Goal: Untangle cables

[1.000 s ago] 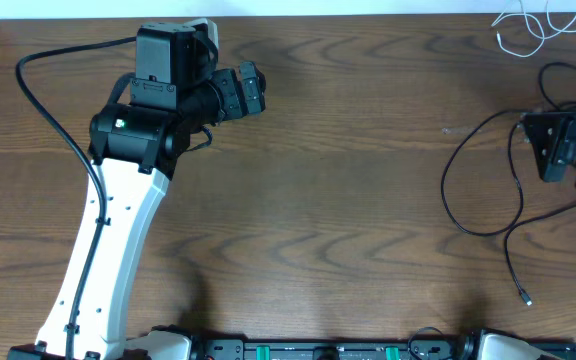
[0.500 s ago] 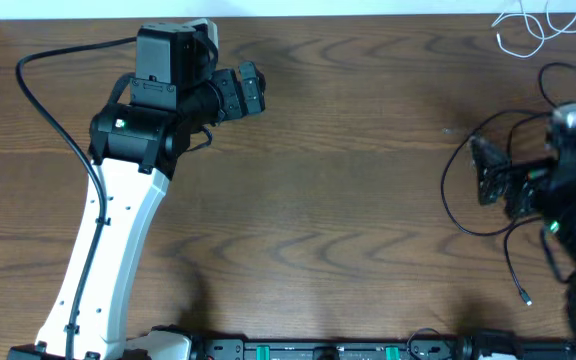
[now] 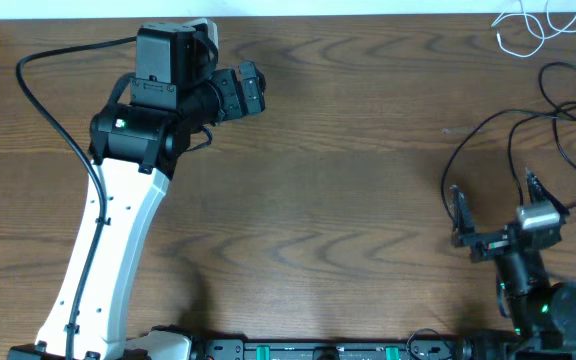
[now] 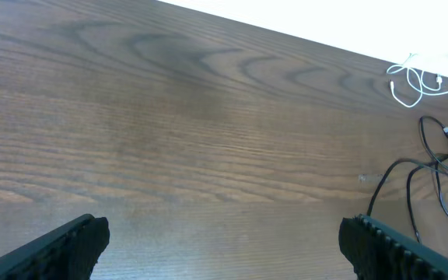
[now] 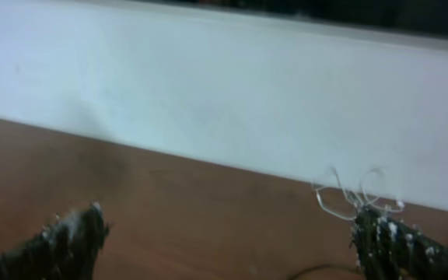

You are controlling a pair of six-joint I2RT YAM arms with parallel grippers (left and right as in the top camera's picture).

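The black cable (image 3: 476,132) is laid in loose loops at the 3 o'clock edge of the table (image 3: 348,200). The white cable (image 3: 523,28) is bunched at 1 o'clock on the far rim, apart from the black one. The right gripper (image 3: 493,192) is held at 4 o'clock high above the black loops, fingers spread wide, nothing gripped. The left gripper (image 4: 224,237) is poised at 11 o'clock, fingers likewise spread, nothing between them
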